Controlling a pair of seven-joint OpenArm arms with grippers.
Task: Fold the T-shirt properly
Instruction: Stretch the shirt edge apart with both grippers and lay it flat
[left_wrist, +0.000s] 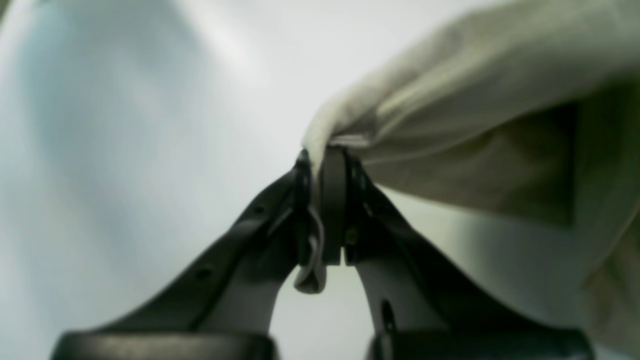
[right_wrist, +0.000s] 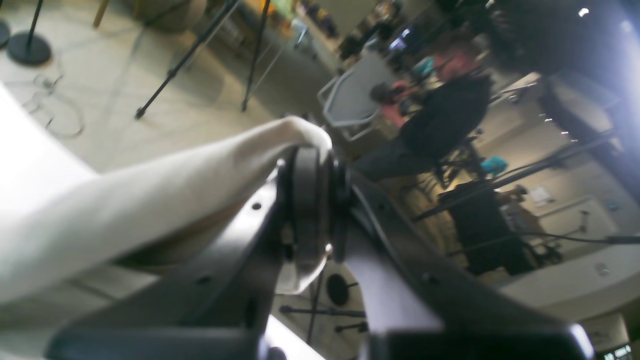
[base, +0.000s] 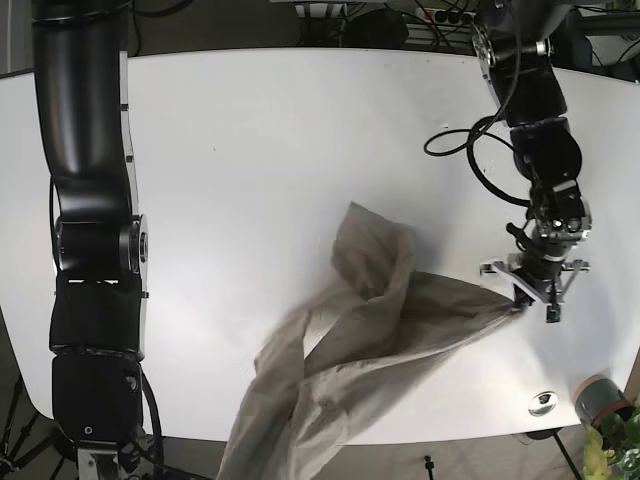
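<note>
- A big white table (base: 260, 150) with rounded corners fills the frame.
- A crumpled beige cloth T-shirt (base: 370, 330) lies at lower middle, hanging over the bottom edge.
- A small round silver thing (base: 543, 402) sits at lower right.

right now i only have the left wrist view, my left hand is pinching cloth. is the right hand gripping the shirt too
Observer: Yes, the right hand is shut on a fold of the T-shirt.
Operator: is it lying flat
Observer: No. In the base view it is bunched and twisted, stretched from the left hand across the table and over the near edge.
Operator: anything else close by
Observer: A small silvery disc lies near that edge, apart from the shirt.
</note>
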